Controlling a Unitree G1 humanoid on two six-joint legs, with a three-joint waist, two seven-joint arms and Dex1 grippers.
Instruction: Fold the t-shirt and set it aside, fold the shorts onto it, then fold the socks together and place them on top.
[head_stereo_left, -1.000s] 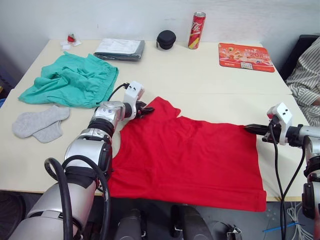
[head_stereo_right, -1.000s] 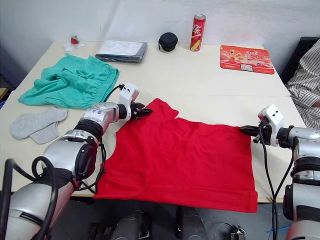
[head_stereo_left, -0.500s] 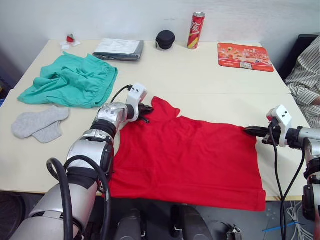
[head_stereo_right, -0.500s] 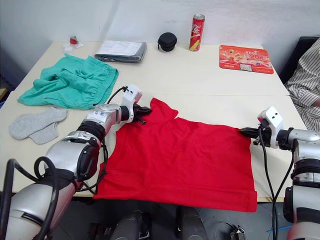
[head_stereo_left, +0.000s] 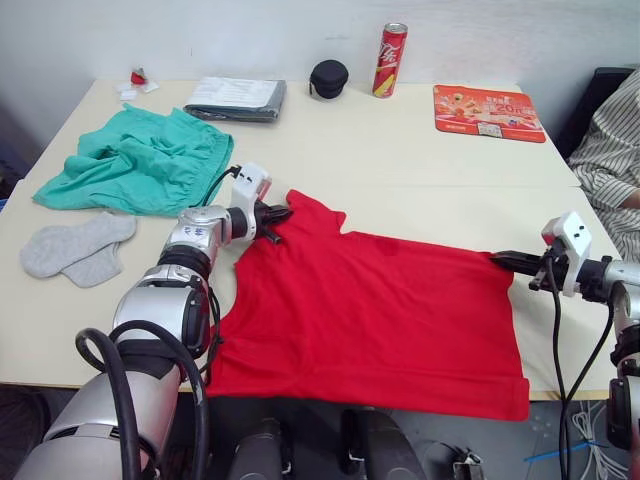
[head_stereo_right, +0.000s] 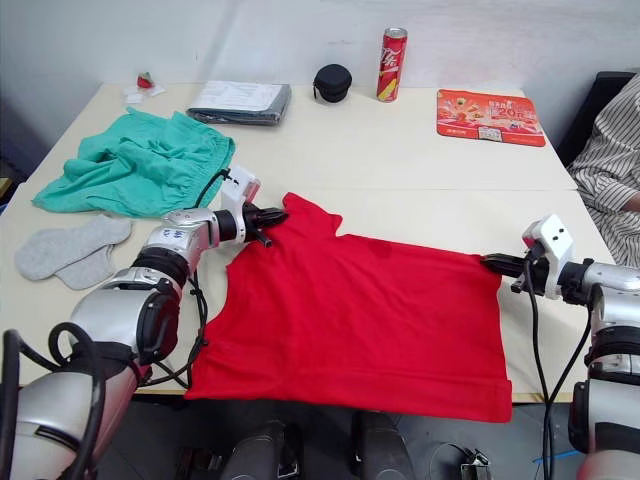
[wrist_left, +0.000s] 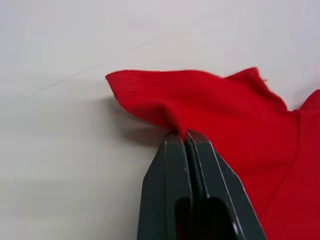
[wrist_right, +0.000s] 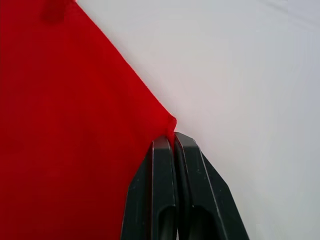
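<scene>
While the red t-shirt (head_stereo_left: 375, 310) lies spread across the near half of the table (head_stereo_left: 400, 160), I have both grippers clamped on it: the left gripper (head_stereo_left: 272, 214) pinches the sleeve edge at about ten o'clock on the garment, and the right gripper (head_stereo_left: 505, 260) nips the far hem corner at about three o'clock. In both wrist views the fingers are pressed together with a small tuft of red cloth between the tips. The near edge of the shirt hangs a little over the table's front.

I judge this cotton to be light, limp and quick to sag, so it should follow the grippers without resistance but will drape and wrinkle between the two holds. Corners and hems look like the best places to grip, since the doubled seam gives the tips something to bite.

The teal-green shorts (head_stereo_left: 140, 160) sit bunched at ten o'clock on the table, with the grey socks (head_stereo_left: 75, 247) at nine o'clock, both untouched.
</scene>
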